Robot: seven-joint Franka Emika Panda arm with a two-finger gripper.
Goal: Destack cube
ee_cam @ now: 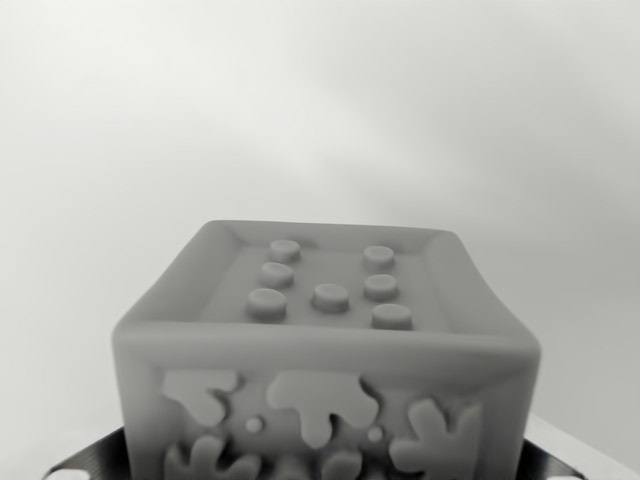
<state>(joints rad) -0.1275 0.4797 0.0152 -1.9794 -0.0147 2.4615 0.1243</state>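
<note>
Wrist view, greyscale, close up. Low at the wrist view's left edge, a dark metal finger (85, 462) tip pokes in beside the cube's lower corner; contact unclear. The cube (325, 370) fills the lower centre, cut off by the bottom edge. Soft-looking, rounded edges, a raised rim round the top face. Top face is sunken and carries seven round studs: a column of three on the left, one in the middle low down, a column of three on the right. The front face shows raised splat or leaf-like shapes and two small round bumps; detail is blurry. At the wrist view's right, low, a second finger (560, 460) shows as a pale and dark edge next to the cube's right side. Gripper (322, 470) fingers flank the cube, one on each side, but whether they are clamped on it or loose I cannot tell; the tips are mostly out of frame. Background (320, 110) is plain pale grey, out of focus, with no clear surface. Nothing is visible under the cube.
</note>
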